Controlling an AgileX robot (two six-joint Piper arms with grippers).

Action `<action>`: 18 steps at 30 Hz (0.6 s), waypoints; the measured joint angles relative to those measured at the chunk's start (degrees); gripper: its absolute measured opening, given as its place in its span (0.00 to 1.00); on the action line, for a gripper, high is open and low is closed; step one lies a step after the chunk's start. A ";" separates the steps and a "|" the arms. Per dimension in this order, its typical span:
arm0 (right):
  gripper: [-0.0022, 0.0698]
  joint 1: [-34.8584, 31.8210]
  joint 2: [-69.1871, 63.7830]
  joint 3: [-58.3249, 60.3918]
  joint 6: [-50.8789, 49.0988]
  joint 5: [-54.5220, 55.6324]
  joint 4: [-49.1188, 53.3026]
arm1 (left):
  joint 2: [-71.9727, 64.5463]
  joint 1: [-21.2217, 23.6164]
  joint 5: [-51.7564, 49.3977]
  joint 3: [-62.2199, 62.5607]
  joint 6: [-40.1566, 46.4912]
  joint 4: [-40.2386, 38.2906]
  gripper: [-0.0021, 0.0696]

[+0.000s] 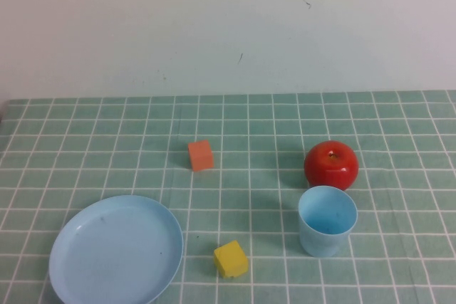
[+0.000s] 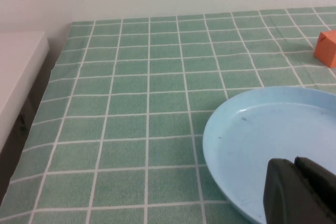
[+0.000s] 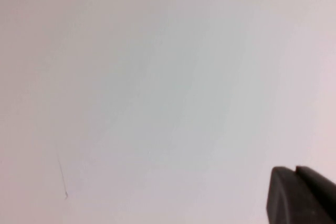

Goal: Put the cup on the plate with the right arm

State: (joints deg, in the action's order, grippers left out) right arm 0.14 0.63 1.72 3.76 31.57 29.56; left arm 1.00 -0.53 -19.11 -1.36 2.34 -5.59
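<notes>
The small light blue cup point(image 1: 327, 221) stands upright and empty at the right of the green checked cloth, just in front of a red apple point(image 1: 331, 164). The wide light blue plate point(image 1: 115, 250) lies at the front left; the left wrist view has it too, plate point(image 2: 273, 140). Neither arm appears in the high view. My left gripper point(image 2: 294, 162) hovers shut short of the plate's near edge, holding nothing. My right gripper point(image 3: 295, 170) is shut and empty, raised and facing only the blank white wall, away from the cup.
An orange cube point(image 1: 201, 155) lies mid-table, also at the edge of the left wrist view, orange cube point(image 2: 326, 47). A yellow cube point(image 1: 231, 258) sits between plate and cup near the front. The table's left edge point(image 2: 50, 72) borders a white surface.
</notes>
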 joint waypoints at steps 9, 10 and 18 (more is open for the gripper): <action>0.03 0.00 0.00 -7.00 1.24 -10.89 -14.34 | 0.00 0.00 0.00 0.00 0.00 0.00 0.02; 0.03 0.00 0.00 -9.69 1.24 -15.68 -14.78 | 0.00 0.00 0.00 0.00 0.00 0.00 0.02; 0.03 0.00 -7.55 -27.14 1.37 -46.48 -15.59 | 0.00 0.00 0.00 0.00 0.00 0.00 0.02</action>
State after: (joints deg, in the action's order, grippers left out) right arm 0.14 -6.92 -25.42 5.13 -14.91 13.96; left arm 1.00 -0.53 -19.11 -1.36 2.34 -5.59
